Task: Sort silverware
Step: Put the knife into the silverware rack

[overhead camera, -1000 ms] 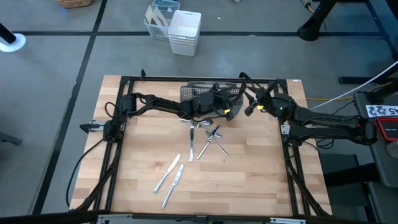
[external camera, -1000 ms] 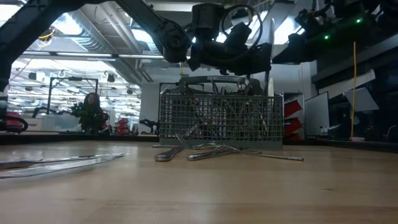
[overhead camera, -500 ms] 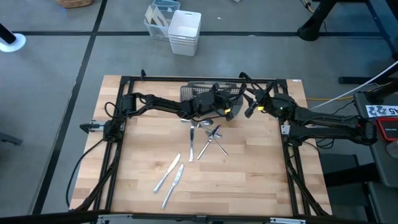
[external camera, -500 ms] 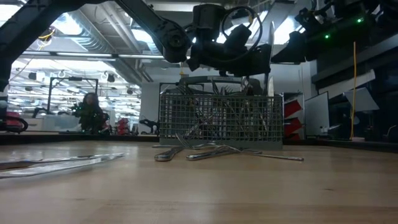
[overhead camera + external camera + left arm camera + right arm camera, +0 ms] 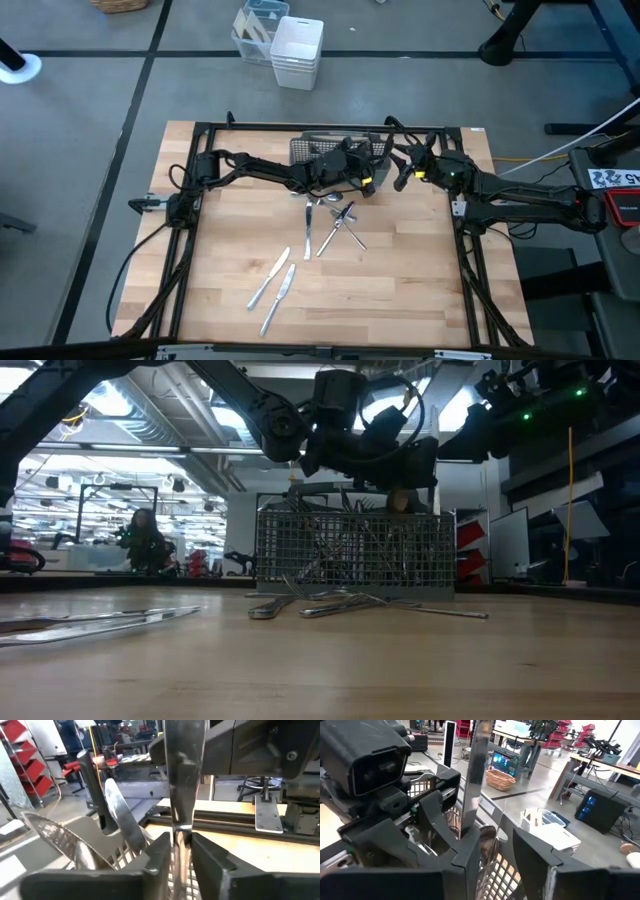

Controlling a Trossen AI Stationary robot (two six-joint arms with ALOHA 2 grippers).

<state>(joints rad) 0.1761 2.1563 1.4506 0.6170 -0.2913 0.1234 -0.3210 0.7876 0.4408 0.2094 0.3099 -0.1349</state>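
Silverware point(image 5: 335, 228): polished metal, glossy, mirroring the ceiling lights where loose pieces are lying on the table.
Knife point(image 5: 181, 785) in the left gripper point(image 5: 182, 851): bright smooth steel, showing streaked reflections.
Caddy point(image 5: 355, 552): grey moulded plastic, matt, open-lattice.
Table point(image 5: 400, 290): pale butcher-block wood, smooth, giving off a soft satin sheen.
Frame point(image 5: 200, 140): black metal tubing, matt.
Gripper fingers point(image 5: 470, 855): dark plastic, dull, looking slightly grainy.
Bin point(image 5: 297, 52) on the floor: white plastic, ribbed.
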